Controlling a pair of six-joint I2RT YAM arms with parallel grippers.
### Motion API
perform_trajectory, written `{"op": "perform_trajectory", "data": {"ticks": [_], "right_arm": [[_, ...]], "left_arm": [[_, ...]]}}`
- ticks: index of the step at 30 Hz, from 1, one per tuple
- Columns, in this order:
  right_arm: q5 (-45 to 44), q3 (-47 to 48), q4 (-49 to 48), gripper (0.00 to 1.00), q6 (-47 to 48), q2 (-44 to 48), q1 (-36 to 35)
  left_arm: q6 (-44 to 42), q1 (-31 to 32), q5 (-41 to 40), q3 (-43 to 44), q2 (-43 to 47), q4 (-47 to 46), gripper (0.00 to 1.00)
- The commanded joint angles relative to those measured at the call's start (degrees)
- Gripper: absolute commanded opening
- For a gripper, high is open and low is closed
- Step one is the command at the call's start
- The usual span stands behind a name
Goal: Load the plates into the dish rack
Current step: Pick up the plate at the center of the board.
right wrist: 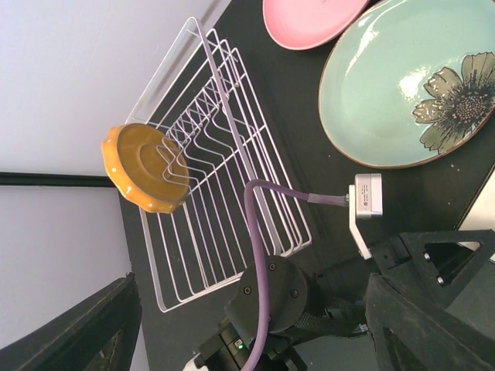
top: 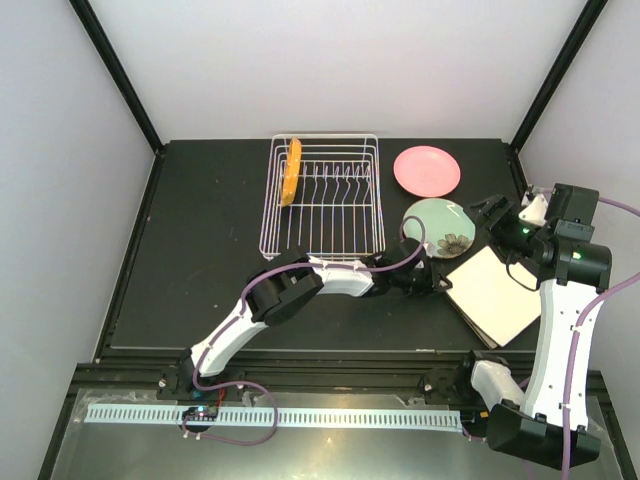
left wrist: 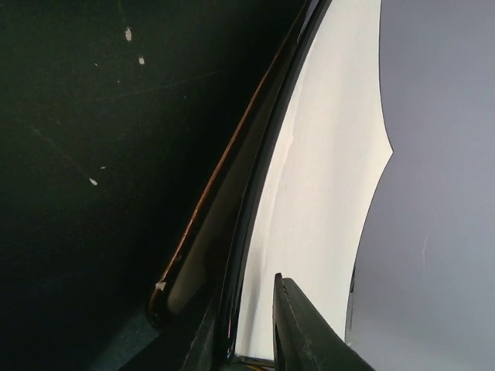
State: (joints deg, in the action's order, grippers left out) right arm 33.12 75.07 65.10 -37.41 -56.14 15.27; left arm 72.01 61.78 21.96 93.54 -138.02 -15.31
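The dish rack [top: 325, 195] [right wrist: 209, 193] stands at the back centre, with a small orange plate [top: 290, 170] [right wrist: 147, 166] upright at its left end. A pink plate [top: 427, 170] [right wrist: 309, 19] and a pale green flower plate [top: 440, 228] [right wrist: 402, 93] lie flat to the rack's right. Two square plates are stacked at the right, a white one [top: 497, 293] [left wrist: 332, 154] on top. My left gripper [top: 443, 285] [left wrist: 251, 309] is closing on the white plate's left edge, one finger [left wrist: 302, 332] on its top face. My right gripper [top: 490, 213] [right wrist: 249, 309] hovers open over the green plate.
The lower square plate's brown-rimmed edge [left wrist: 201, 232] shows just under the white one. My left arm [top: 330, 275] stretches across the mat in front of the rack. Walls and black frame posts close in the sides and back.
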Motion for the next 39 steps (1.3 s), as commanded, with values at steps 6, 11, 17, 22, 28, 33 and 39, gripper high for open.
{"op": "perform_trajectory", "data": {"ticks": [6, 11, 17, 22, 28, 33, 39], "right_arm": [[-0.67, -1.53, -0.63, 0.8, 0.67, 1.72, 0.41], [-0.87, -1.86, -0.45, 0.8, 1.07, 2.17, 0.4], [-2.4, -1.77, 0.27, 0.8, 2.34, 3.15, 0.38], [-2.41, -3.67, -0.47, 0.8, 2.89, 5.03, 0.45], [-3.1, -3.43, -0.57, 0.8, 3.28, 5.51, 0.47], [-3.99, -3.68, -0.67, 0.81, 3.79, 5.77, 0.9], [-5.45, -3.6, -0.9, 0.81, 4.42, 5.27, 2.97]], "left_arm": [[-1.16, -0.69, 0.65, 1.28, -0.72, 1.59, 0.06], [-1.77, -1.02, 0.32, 0.6, 0.73, 2.21, 0.02], [-1.81, -2.24, 1.67, -0.6, 2.84, 4.0, 0.02], [-1.38, -4.01, 3.71, -4.94, 6.21, 0.67, 0.02], [-0.35, -5.79, 7.32, -9.92, 8.6, -7.87, 0.02], [1.33, -6.7, 9.67, -12.87, 9.51, -14.91, 0.02], [2.44, -7.92, 11.05, -14.01, 12.3, -17.49, 0.02]]}}
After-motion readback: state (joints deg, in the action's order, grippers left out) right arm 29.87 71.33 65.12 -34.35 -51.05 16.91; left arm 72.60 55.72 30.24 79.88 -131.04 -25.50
